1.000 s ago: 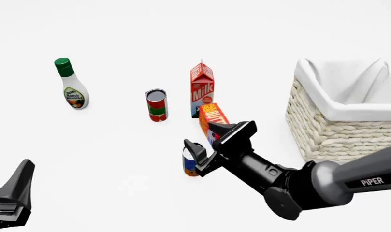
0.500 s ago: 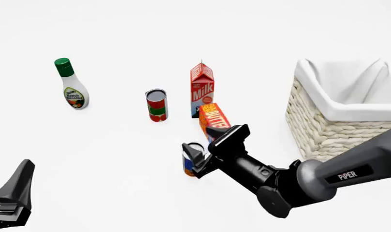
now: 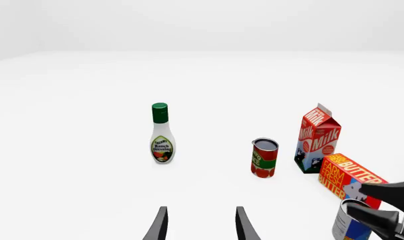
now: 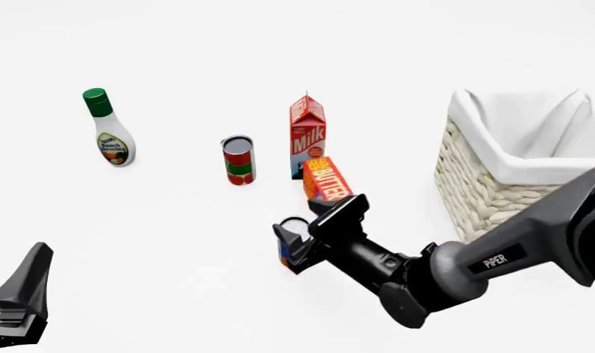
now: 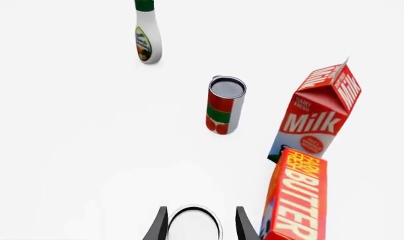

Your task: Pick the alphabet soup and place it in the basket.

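- The white table (image 4: 179, 243) carries everything; its edges lie outside every view, so places are given by neighbours
- The large squarish basket of pale cream wicker (image 4: 493, 198) with a white cloth lining folded over its rim stands on the table at the right of the front view, well apart from the cans
- The black right arm (image 4: 454, 272) reaches in from the right; its right pincer (image 4: 305, 234) is spread apart with the soup can between the fingers; the right wrist view shows both fingers (image 5: 159, 227) flanking the can's rim; whether they touch it cannot be told
- The red-and-white milk carton (image 4: 307, 136) stands upright behind the orange butter box (image 4: 325, 182)
- The white ranch dressing bottle with a green cap (image 4: 109, 129) stands upright far to the left
- The left pincer (image 3: 200, 225) hangs low at the near left, released, holding nothing
- The red-and-green labelled can (image 4: 238, 159) stands left of the milk carton
- The small alphabet soup can with a blue label and silver top (image 4: 289, 246) stands upright on the table, just in front of the butter box, outside the basket
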`<control>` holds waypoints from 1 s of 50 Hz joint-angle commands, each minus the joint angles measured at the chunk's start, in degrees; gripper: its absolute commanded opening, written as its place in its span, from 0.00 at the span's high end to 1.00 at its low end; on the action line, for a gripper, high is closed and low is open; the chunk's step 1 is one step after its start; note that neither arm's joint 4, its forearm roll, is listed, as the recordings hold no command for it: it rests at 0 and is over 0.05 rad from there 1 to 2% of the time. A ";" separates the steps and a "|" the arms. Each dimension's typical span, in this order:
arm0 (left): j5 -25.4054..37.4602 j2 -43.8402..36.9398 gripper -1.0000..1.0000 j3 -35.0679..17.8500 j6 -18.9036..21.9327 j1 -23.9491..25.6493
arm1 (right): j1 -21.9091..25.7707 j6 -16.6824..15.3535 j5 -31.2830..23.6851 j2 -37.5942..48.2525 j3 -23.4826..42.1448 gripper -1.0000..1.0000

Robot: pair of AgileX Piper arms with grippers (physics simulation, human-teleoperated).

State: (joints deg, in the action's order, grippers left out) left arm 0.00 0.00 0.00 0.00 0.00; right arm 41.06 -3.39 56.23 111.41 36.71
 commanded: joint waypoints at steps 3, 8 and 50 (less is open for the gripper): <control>0.00 0.00 0.00 0.00 0.00 0.00 | 0.95 0.01 -0.11 1.36 0.63 0.00; 0.00 0.00 0.00 0.00 0.00 0.00 | 1.37 0.05 -0.17 1.32 0.53 0.00; 0.00 0.00 0.00 0.00 0.00 0.00 | 0.79 0.88 1.29 5.99 2.03 0.00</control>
State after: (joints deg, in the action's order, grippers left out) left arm 0.00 0.00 0.00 0.00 0.00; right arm 42.00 -2.71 57.20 116.38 38.40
